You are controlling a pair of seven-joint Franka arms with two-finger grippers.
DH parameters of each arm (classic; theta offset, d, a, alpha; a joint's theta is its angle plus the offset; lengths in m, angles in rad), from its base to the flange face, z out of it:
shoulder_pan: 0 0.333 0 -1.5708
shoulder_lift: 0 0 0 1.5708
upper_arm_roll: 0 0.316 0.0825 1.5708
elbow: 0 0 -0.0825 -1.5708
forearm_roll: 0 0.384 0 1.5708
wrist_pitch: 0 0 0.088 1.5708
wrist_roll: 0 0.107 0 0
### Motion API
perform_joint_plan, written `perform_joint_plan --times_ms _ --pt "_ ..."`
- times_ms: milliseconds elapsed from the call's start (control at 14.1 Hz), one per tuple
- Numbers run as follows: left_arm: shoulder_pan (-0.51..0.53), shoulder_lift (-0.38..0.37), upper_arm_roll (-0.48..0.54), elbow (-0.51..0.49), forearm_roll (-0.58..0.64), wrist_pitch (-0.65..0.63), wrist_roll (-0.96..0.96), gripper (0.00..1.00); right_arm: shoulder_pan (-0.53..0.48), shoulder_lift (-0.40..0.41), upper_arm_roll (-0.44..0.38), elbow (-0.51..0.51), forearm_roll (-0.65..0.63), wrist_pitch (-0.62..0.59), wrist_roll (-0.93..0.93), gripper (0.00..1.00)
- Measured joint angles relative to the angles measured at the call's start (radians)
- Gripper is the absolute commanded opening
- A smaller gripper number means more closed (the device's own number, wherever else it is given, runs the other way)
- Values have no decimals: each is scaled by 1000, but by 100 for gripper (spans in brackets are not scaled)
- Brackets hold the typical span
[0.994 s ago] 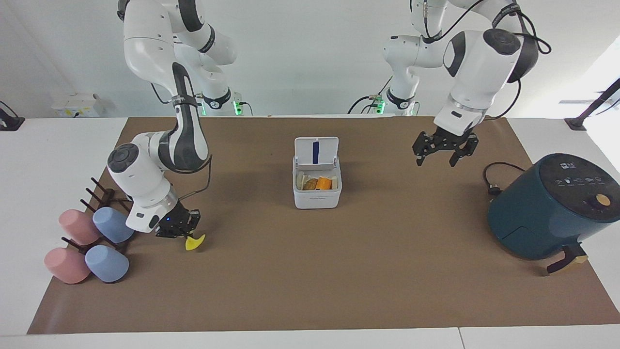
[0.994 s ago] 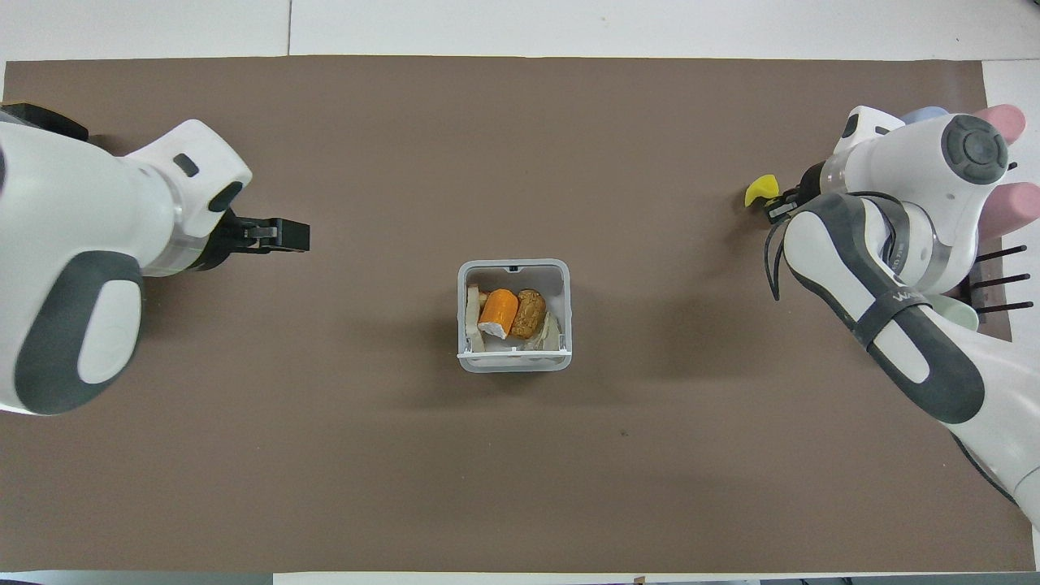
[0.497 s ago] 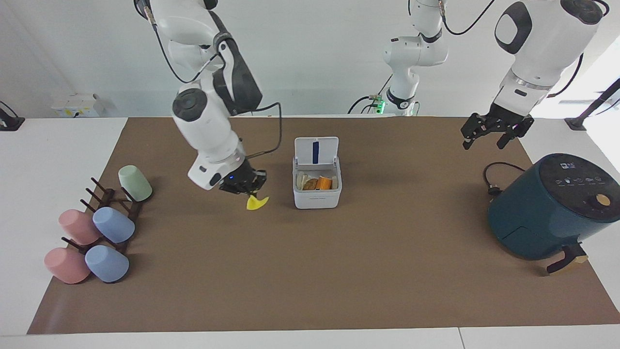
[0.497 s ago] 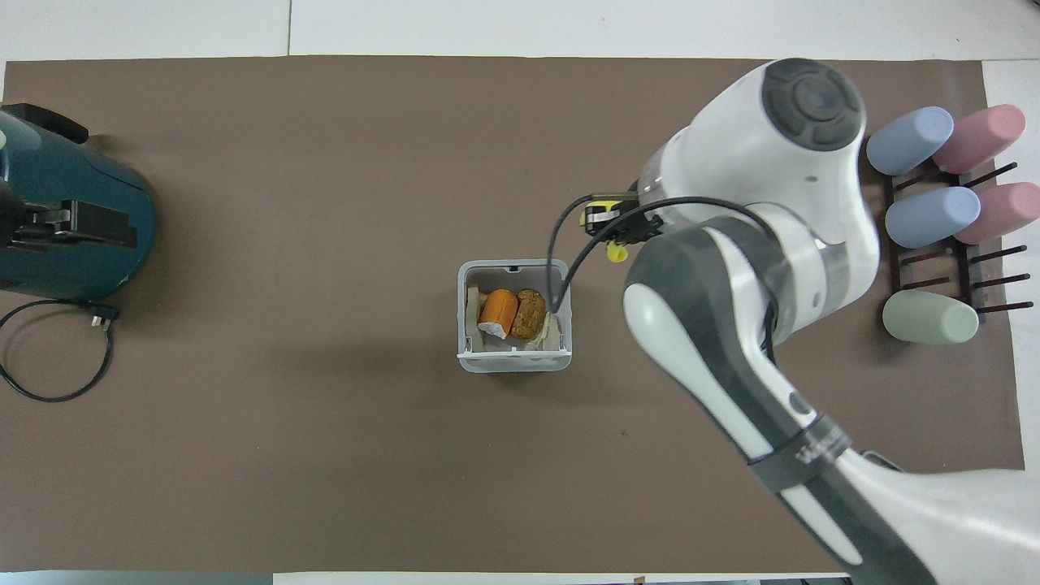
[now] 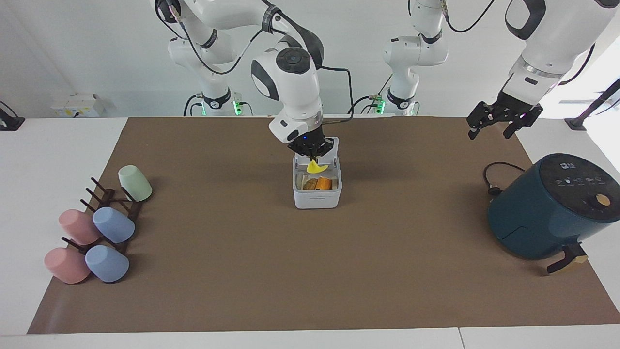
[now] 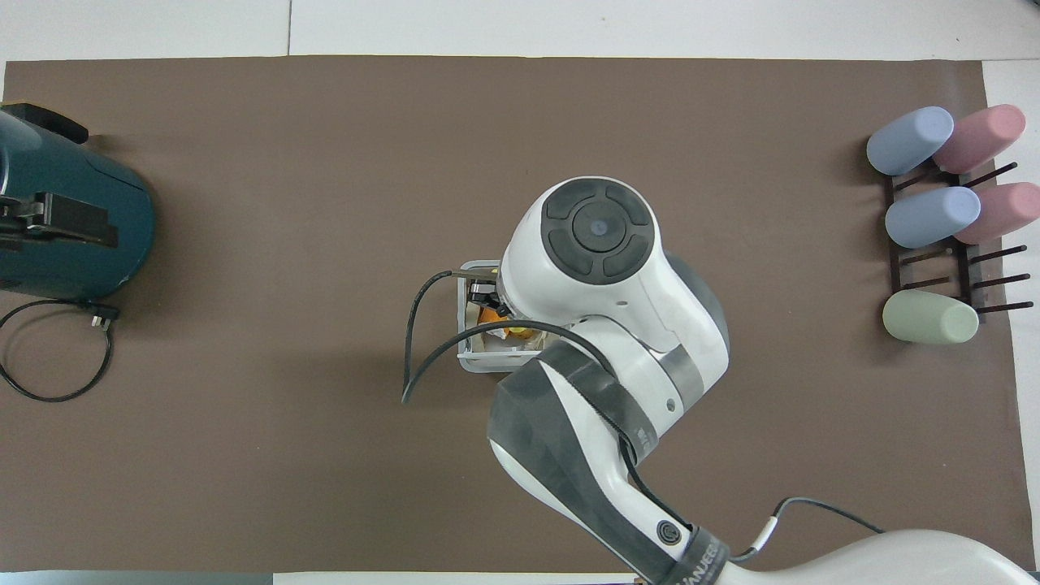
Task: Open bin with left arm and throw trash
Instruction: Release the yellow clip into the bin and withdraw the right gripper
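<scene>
The white bin stands mid-table with its lid upright. An orange chunk, a brown piece and pale bread lie in it. My right gripper is shut on the yellow chunk and holds it just over the open bin, in front of the lid. In the overhead view the right arm covers most of the bin; part of its rim and the orange chunk show. My left gripper is open and empty, raised over the mat's edge near the air fryer, where it waits.
A dark teal air fryer with its black cord stands at the left arm's end. A dark rack with pink and blue cups and a green cup stands at the right arm's end.
My right gripper has carried the yellow chunk from beside the cup rack across the mat to over the open bin. My left gripper has risen and drawn back toward the left arm's end.
</scene>
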Motion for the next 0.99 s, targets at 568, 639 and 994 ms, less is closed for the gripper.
perform_joint_plan --times_ms 568,639,994 --pt "14 -6 -17 -23 0 1 6 100 -10 -48 -13 -15 -5 -8 -8 100" --pt "14 -6 -16 -23 0 1 6 100 -13 -65 -38 1 -9 -44 -47 100" --pt "16 -8 -10 -24 0 1 5 100 -40 -156 -348 134 -6 -347 -568 100"
